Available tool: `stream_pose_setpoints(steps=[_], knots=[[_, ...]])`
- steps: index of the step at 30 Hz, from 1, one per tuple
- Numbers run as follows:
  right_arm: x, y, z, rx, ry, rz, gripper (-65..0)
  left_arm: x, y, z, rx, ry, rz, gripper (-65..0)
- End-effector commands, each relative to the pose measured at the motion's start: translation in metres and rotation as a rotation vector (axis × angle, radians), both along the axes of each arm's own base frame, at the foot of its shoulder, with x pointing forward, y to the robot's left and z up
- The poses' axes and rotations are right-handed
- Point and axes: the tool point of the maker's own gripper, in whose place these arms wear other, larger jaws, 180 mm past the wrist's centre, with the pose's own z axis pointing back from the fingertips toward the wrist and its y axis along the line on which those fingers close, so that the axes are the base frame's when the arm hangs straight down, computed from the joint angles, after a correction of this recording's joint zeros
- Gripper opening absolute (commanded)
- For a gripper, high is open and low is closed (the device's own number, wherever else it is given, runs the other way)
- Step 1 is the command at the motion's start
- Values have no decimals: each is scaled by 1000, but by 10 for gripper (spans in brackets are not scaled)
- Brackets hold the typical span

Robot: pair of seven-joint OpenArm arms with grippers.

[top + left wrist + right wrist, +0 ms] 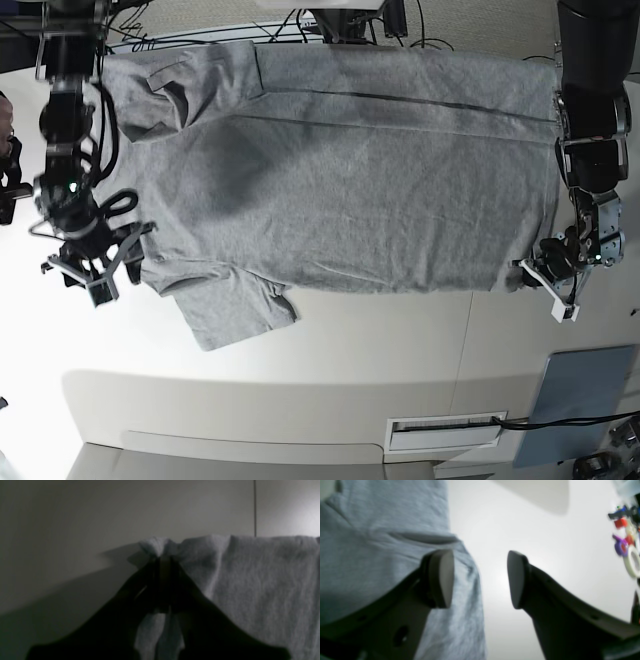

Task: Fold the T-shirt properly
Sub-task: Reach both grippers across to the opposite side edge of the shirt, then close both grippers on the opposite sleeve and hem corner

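Note:
The grey T-shirt (pixel 350 180) lies spread flat on the white table, plain side up, sleeves toward the left of the base view. My left gripper (pixel 540 270) is at the shirt's lower right corner. In the left wrist view, the left gripper (pixel 163 561) is shut on a bunched fold of the T-shirt (pixel 262 580). My right gripper (pixel 95 270) stands open just off the shirt's left edge, near the lower sleeve. In the right wrist view, the right gripper (pixel 480 580) has its jaws wide apart, and the T-shirt (pixel 370 542) edge lies behind its left pad (pixel 442 577).
Cables run along the table's far edge (pixel 200 30). A grey-blue panel (pixel 580 400) and a white slotted box (pixel 445 433) sit below the table's front edge. Small coloured items and a tape roll (pixel 630 560) lie at the right of the right wrist view.

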Motion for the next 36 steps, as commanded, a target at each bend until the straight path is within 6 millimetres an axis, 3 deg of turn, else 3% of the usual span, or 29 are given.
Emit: stream_pose_setpoints(steps=[1, 7, 15, 23, 29, 36], knots=[[17, -3, 17, 22, -50, 0, -300, -2, 7, 2, 33, 29, -11, -650], [58, -11, -6, 101, 69, -64, -300, -1, 7, 2, 31, 27, -11, -650], [105, 21, -23, 176, 201, -29, -300, -1, 7, 2, 31, 27, -11, -650], [116, 74, -68, 264, 315, -23, -300, -1, 7, 2, 31, 28, -11, -650], [122, 73, -72, 172, 272, -60, -300, -1, 7, 2, 31, 28, -11, -650], [128, 54, -64, 102, 228, -117, -300, -1, 7, 2, 31, 27, -11, -650]])
